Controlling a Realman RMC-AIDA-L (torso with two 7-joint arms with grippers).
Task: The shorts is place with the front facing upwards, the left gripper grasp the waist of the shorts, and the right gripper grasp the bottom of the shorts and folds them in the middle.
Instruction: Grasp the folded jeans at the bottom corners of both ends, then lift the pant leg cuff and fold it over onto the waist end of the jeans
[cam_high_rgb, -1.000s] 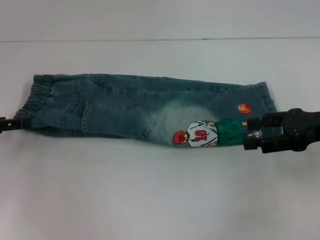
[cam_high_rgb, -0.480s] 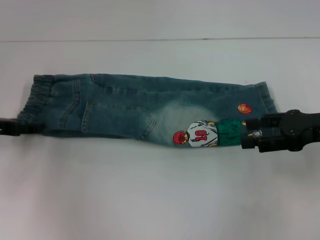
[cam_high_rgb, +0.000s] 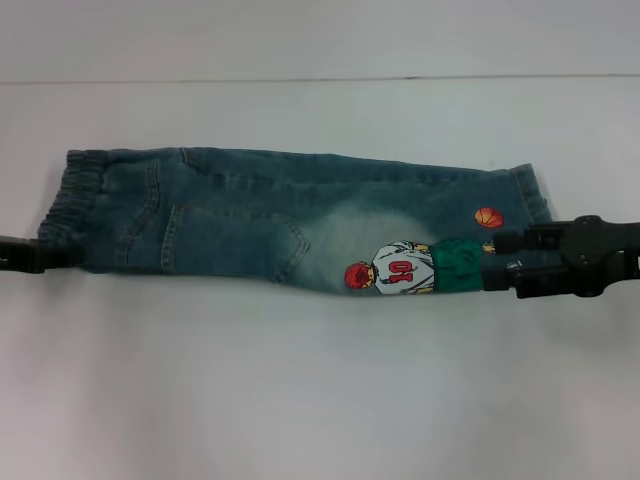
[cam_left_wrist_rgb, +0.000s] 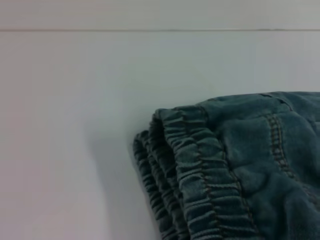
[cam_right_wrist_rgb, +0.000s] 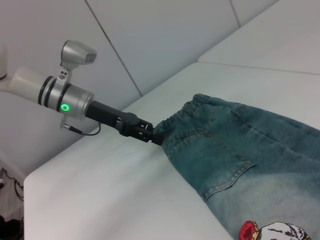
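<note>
**Shorts lying between two grippers**

I see a plain white table (cam_high_rgb: 320, 380) with pale panelled walls behind it. One pair of shorts (cam_high_rgb: 260, 215) lies flat across its middle, waist (cam_high_rgb: 72, 200) to my left, bottom (cam_high_rgb: 530, 200) to my right. The left gripper (cam_high_rgb: 45, 255) is closing on the waist's near corner. The right gripper (cam_high_rgb: 500, 262) hovers over the bottom by the basketball-player print (cam_high_rgb: 395, 272); its fingers are open above the hem. Two grippers, one garment.
</note>
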